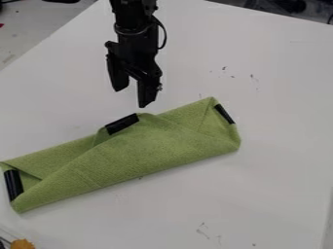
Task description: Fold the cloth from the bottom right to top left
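White table (pixel 280 141), dark marks on top. Grey floor (pixel 39 24) beyond table's far-left edge; dark clutter (pixel 289 6) beyond its far-right.

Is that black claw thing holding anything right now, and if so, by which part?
Nothing is held: the gripper has its fingers apart, nothing between them, and the green cloth lies folded on the table.

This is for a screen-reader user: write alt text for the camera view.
Green cloth, folded into a long slanting band with three black strips showing, lies on a white table. The open end effector of a black robot arm hangs near its far edge.
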`<state>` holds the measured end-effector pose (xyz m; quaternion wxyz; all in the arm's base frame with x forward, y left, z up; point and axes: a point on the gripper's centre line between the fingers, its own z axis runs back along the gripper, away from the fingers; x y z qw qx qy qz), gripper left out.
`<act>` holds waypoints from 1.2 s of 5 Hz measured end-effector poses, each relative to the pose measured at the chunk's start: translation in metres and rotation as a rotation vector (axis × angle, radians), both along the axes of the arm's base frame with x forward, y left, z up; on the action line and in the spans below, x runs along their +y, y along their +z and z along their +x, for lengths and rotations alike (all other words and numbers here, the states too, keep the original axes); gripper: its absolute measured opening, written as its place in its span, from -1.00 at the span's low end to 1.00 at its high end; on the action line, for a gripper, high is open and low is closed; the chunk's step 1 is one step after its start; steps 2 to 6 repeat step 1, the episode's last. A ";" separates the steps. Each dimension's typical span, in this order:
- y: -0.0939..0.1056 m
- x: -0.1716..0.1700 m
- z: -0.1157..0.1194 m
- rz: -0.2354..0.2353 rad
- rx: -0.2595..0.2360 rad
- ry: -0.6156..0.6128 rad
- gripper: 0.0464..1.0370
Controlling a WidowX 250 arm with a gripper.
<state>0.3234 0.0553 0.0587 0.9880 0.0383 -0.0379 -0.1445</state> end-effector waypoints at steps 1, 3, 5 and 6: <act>0.011 -0.008 0.000 -0.002 -0.017 -0.004 0.93; 0.011 -0.008 0.000 -0.002 -0.017 -0.004 0.93; 0.011 -0.008 0.000 -0.002 -0.017 -0.004 0.93; 0.011 -0.008 0.000 -0.002 -0.017 -0.004 0.93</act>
